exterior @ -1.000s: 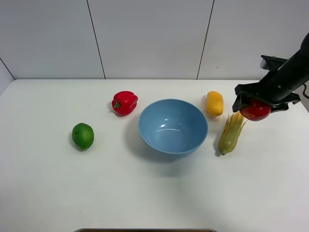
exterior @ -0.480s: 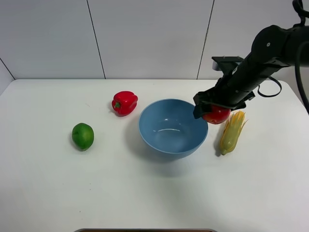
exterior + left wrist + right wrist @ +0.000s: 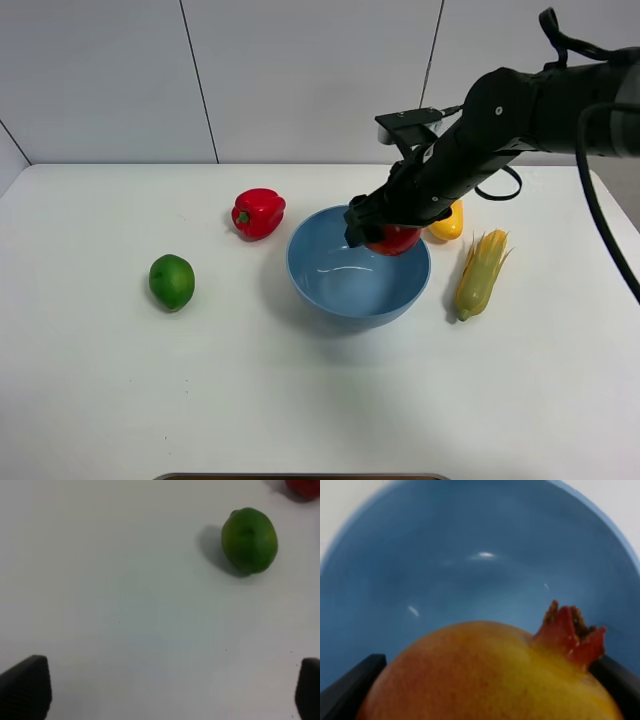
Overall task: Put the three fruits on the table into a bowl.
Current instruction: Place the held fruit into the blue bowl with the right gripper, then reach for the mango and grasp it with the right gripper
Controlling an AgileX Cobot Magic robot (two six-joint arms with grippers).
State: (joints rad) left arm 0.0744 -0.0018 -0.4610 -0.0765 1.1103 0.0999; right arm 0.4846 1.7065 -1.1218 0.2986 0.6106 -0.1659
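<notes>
Grips a pomegranate (image 3: 400, 241) in the right gripper (image 3: 380, 225), jaws clamped on its two flanks, dried crown showing in the wrist view close to one jaw. Hangs it over the light-blue bowl (image 3: 345, 272), inside the rim's outline toward the far right side, not yet resting on the bottom. Judging by looks: firm, leathery rind, fairly heavy for its size, round enough to roll once released, so better let go low over the bowl. Best held across the widest middle, as now, away from the crown. Leaves the left gripper (image 3: 165, 690) spread wide and holding nothing above the bare white table (image 3: 320, 400), with the green lime (image 3: 250, 540) lying ahead of it and well apart. Likely firm and smooth too, prone to rolling; worth taking squarely across the middle. Half hides the yellow-orange mango (image 3: 452, 225) behind the right arm, just beyond the bowl; oblong, so easier to pinch across the short side. Counting: three fruits, one of each, none in the bowl yet; one bowl; one red bell pepper (image 3: 258, 212); one husked corn ear (image 3: 480, 272); two grippers.
</notes>
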